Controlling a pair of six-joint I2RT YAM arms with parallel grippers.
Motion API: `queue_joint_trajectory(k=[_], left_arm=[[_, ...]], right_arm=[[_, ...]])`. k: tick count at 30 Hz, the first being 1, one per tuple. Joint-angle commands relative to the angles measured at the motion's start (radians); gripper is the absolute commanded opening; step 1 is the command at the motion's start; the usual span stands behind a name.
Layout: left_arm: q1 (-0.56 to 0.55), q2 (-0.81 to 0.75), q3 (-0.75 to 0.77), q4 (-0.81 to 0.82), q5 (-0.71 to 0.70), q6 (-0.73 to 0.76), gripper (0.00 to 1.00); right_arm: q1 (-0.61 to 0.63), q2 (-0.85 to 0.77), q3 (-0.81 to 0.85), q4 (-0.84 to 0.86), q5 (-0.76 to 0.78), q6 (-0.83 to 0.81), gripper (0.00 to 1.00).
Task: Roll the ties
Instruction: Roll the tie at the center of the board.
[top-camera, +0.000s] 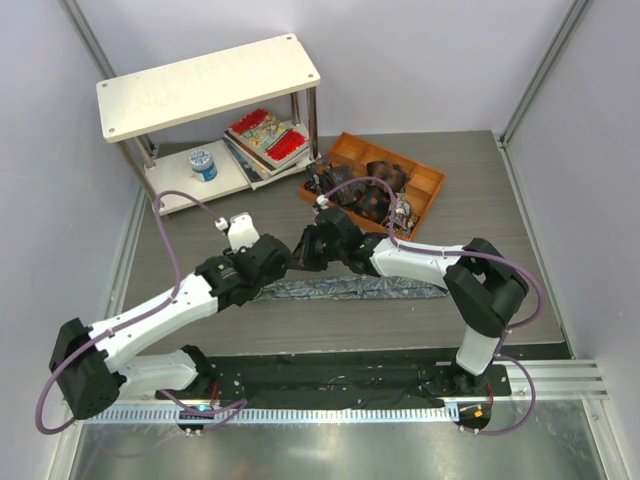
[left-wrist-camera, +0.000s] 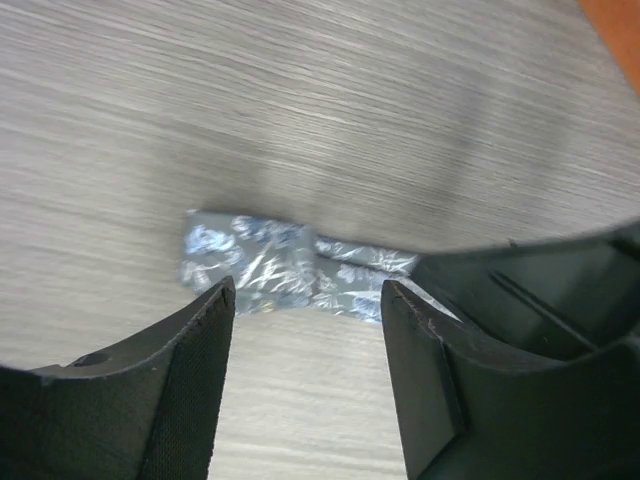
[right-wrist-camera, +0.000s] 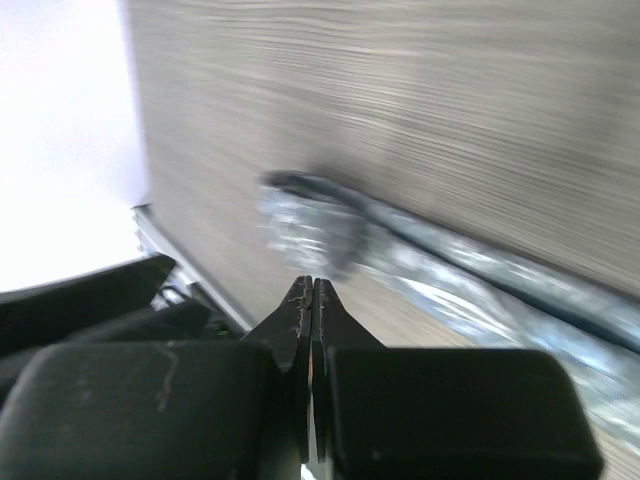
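Observation:
The long grey-blue speckled tie lies flat across the table in front of both arms. Its left end is folded over into a short flap, seen in the left wrist view and blurred in the right wrist view. My left gripper is open and empty, with its fingertips just short of that folded end. My right gripper is shut and empty, its tips close above the same end. Several small dark rolled ties sit in the orange tray.
A white two-level shelf stands at the back left, with red-patterned books and a blue-and-white cup on its lower level. The two wrists are close together above the tie's left end. The right arm fills the right of the left wrist view.

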Motion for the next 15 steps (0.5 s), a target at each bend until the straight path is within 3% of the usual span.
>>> queue_joint_trajectory(k=[1, 7, 8, 9, 15], left_arm=[[-0.004, -0.098, -0.038, -0.105, -0.047, -0.040, 0.57], [-0.002, -0.233, -0.217, -0.044, 0.032, -0.097, 0.33], [-0.002, -0.242, -0.266, -0.030, 0.059, -0.116, 0.14], [-0.002, -0.241, -0.280, -0.018, 0.071, -0.135, 0.05], [-0.004, -0.176, -0.343, 0.049, 0.116, -0.153, 0.01]], right_arm=[[0.054, 0.069, 0.143, 0.025, -0.032, -0.054, 0.01], [0.077, 0.168, 0.262, 0.011, -0.072, -0.058, 0.01], [0.083, 0.195, 0.271, 0.011, -0.078, -0.057, 0.01], [0.086, 0.203, 0.277, 0.012, -0.082, -0.055, 0.01], [0.100, 0.238, 0.273, 0.015, -0.082, -0.052, 0.01]])
